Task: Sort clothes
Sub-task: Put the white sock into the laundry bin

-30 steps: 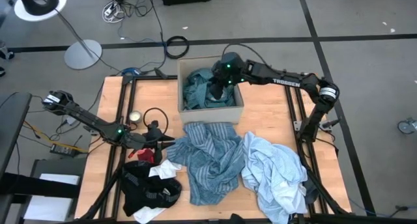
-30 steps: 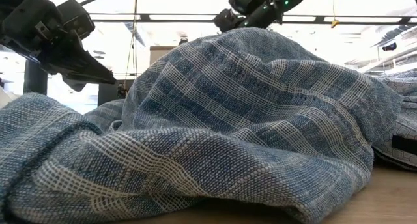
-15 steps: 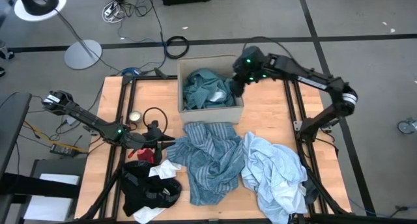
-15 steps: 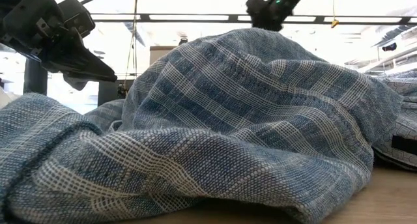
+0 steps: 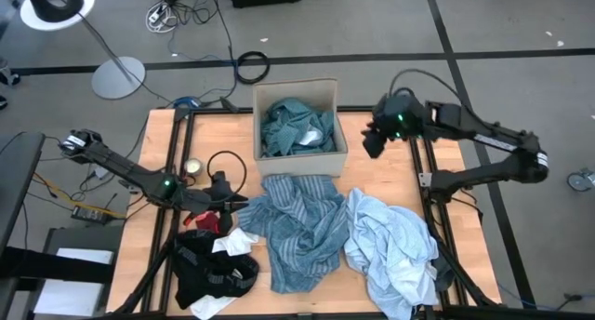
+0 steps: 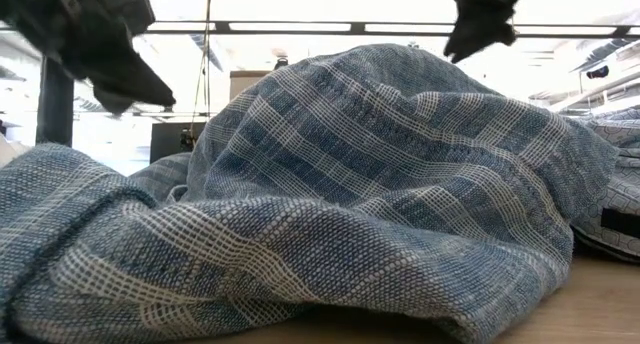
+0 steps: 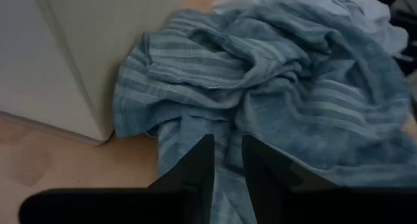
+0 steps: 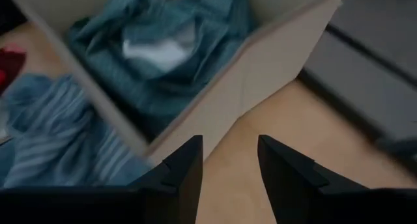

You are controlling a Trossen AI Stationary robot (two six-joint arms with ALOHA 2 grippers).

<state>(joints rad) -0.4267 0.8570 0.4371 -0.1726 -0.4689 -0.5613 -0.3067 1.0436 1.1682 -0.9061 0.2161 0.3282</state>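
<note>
— Where are the clothes right now?

— The teal top [image 5: 293,125] is bunched inside the cardboard box [image 5: 338,151] at the far middle of the table [image 5: 390,176], with a pale patch on top of it. In front of the box the blue striped shirt [image 5: 297,227] is spread in a heap, and the pale blue shirt [image 5: 390,246] is crumpled touching its right side. At the near left lies the black piece [image 5: 212,269], with a bit of white cloth [image 5: 235,242] between it and the striped shirt, and some red [image 5: 206,218] showing just beside the left gripper.

— And the arms?

— The left gripper [image 5: 231,202] hovers above the striped shirt's left edge; its fingers [image 7: 199,165] stand slightly apart with nothing between them. The right gripper [image 5: 372,141] hangs to the right of the box, above bare table, fingers [image 8: 186,168] spread and empty.
</note>
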